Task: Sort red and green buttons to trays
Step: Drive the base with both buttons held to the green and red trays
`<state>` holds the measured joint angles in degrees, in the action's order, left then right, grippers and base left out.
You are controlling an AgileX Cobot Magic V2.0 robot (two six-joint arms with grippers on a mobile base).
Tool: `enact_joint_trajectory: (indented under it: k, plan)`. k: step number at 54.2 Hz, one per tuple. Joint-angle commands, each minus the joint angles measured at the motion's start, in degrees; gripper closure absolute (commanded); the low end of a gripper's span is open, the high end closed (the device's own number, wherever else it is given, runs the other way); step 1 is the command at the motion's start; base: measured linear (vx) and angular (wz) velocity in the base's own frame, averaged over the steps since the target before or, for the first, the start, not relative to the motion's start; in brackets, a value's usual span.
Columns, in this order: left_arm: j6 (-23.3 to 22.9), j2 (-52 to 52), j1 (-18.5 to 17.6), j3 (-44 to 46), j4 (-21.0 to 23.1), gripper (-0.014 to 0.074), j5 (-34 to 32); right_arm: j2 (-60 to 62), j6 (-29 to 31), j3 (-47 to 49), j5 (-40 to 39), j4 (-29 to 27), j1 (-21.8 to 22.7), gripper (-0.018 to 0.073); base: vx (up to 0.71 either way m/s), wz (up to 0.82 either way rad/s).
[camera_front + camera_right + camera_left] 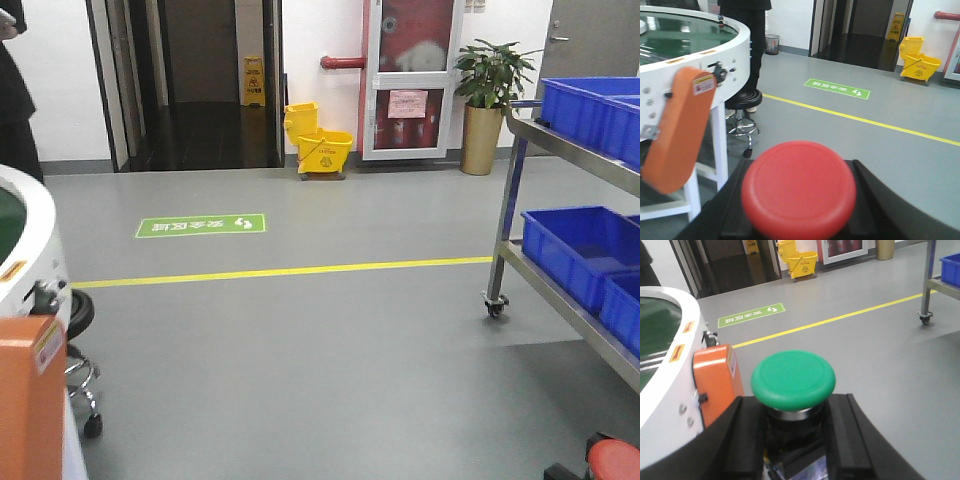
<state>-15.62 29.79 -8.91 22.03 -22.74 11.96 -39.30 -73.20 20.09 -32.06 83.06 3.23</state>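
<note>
Your left gripper (796, 410) was closed to a narrow gap on the green button (792, 377). Its two black fingers (742, 440) pressed against either side of the dark switch body, and the green cap stood upright above the fingertips and overhung them. Your right gripper (802, 170) held the red button (799, 197) the same way, between its dark fingers (880, 200). There the broad red cap filled the near view and hid the body and the exact line of contact from you. Both buttons were carried clear of the grey floor, each sitting between its own gripper's fingers with the cap facing the wrist camera. Just beyond your left gripper was an orange cover (715, 380) fixed to the side of a white round table (670, 395) with a dark green top. From the right wrist you saw a black stool (742, 97) beneath that table's rim and a person in dark trousers (752, 45) standing behind it. Further out, a yellow line (300, 270) crossed the floor, with a green floor sign (200, 225) just past it. To your right stood a steel cart (510, 200) on casters, with blue crates (570, 245) on its shelves. Farthest off, against the back wall, were a yellow mop bucket (320, 148) and a potted plant (488, 100).
</note>
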Motion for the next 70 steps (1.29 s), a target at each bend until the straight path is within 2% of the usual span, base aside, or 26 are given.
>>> enact_joint_trajectory:
  k: [1,24,70]
  plan:
    - [-0.55,0.14,-0.26,1.85,0.14,0.0599,-4.69,0.08,0.09,1.71,-1.22,-2.35,0.27,0.0557,0.65,-0.02]
    - [-0.55,0.14,-0.26,1.85,0.14,0.0599,-4.69,0.08,0.09,1.71,-1.22,-2.35,0.27,0.0557,0.65,-0.21]
    - [-0.55,0.14,-0.26,1.85,0.14,0.0599,-4.69,0.08,0.09,1.71,-1.22,-2.35,0.27,0.0557,0.55,-0.53]
